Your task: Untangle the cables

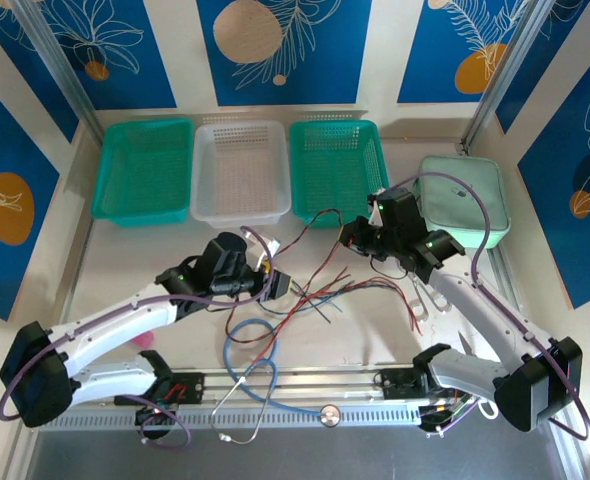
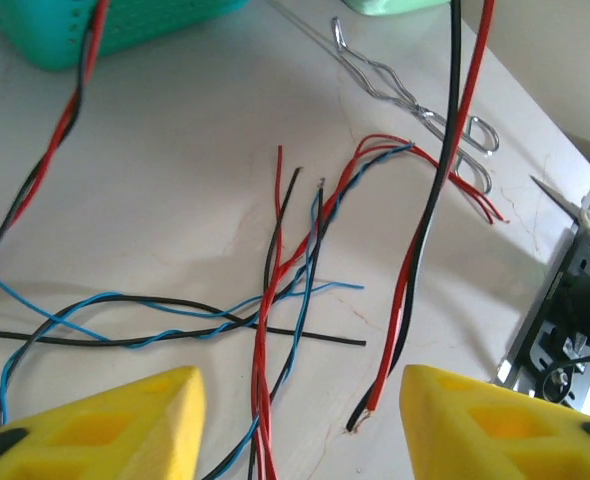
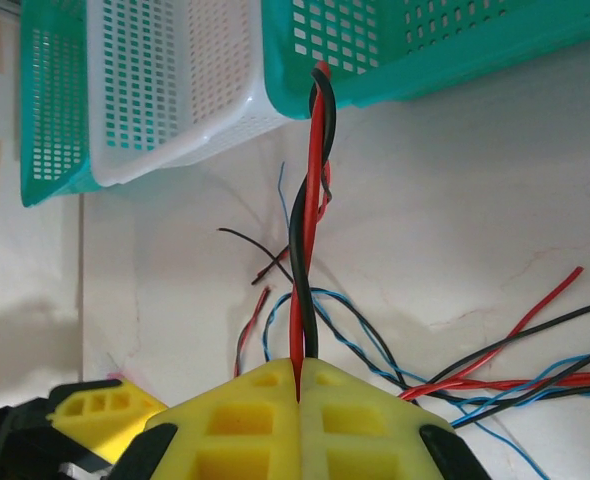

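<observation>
Thin red, black and blue cables [image 1: 320, 290] lie crossed in a loose tangle at mid-table. My left gripper [image 1: 267, 282] hovers well above their left end, open. In its wrist view the yellow fingers [image 2: 125, 425] stand wide apart, with a red, black and blue bundle [image 2: 265, 400] and the end of a red-black pair [image 2: 400, 320] lying untouched between them. Behind the tangle, my right gripper [image 1: 360, 238] is shut on a twisted red-black pair [image 3: 305, 240], which leaves the closed gripper [image 3: 300, 375] and runs toward the baskets.
Along the back stand a teal basket [image 1: 145, 124], a white basket [image 1: 240, 127], another teal basket [image 1: 335, 126] and a mint lidded box [image 1: 465, 195]. A light-blue stethoscope [image 1: 230, 360] loops at the near edge. A bent metal wire clip [image 2: 415, 105] lies right of the tangle.
</observation>
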Robot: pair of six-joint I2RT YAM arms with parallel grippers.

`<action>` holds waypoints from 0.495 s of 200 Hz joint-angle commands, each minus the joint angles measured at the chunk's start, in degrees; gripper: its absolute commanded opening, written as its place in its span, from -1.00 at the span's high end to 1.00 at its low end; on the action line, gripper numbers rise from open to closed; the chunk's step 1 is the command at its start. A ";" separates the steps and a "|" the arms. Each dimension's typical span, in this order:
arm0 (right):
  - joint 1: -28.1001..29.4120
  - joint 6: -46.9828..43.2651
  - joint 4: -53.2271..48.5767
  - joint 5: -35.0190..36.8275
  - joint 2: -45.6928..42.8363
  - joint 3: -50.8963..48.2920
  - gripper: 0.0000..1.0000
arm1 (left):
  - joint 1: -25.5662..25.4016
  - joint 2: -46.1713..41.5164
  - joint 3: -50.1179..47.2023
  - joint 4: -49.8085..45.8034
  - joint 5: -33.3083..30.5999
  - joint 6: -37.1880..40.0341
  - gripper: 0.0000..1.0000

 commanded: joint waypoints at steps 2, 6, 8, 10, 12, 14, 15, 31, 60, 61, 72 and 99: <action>-0.61 1.32 1.99 -2.89 -1.56 1.69 1.00 | -1.56 1.89 2.25 1.93 2.49 0.47 0.01; -0.74 1.31 2.01 -3.07 -1.56 1.78 1.00 | -1.74 2.24 2.40 1.96 2.76 0.54 0.01; -0.78 1.34 1.98 -3.08 -1.52 1.81 1.00 | -1.83 2.38 2.55 1.90 2.87 0.55 0.01; -0.86 1.34 1.95 -3.22 -1.49 1.82 1.00 | -1.88 2.65 2.66 1.82 2.89 0.55 0.01; -0.87 1.30 1.99 -3.30 -1.48 1.89 1.00 | -2.02 2.83 2.81 1.68 2.99 0.62 0.01; -0.94 1.29 1.95 -3.34 -1.48 1.90 1.00 | -2.16 3.01 2.92 1.59 2.97 0.70 0.01; -0.96 1.32 1.95 -3.39 -1.52 1.91 1.00 | -2.20 3.15 3.00 1.47 2.95 0.76 0.01; -1.14 1.35 2.07 -3.79 -1.43 2.13 1.00 | -2.98 4.93 4.22 -0.18 3.02 1.66 0.02; -1.25 1.15 2.16 -4.06 -1.21 2.44 1.00 | -4.33 7.44 4.72 -0.47 1.90 2.53 0.21; -1.24 1.12 2.18 -4.10 -1.26 2.44 1.00 | -4.38 7.52 4.73 -0.44 1.89 2.55 0.22; -1.31 1.07 2.18 -4.29 -1.10 2.60 1.00 | -4.68 8.14 4.74 -0.40 1.96 2.50 0.35; -1.40 0.95 2.12 -4.32 -1.21 2.62 1.00 | -5.22 8.62 5.26 -1.08 0.30 2.90 0.62</action>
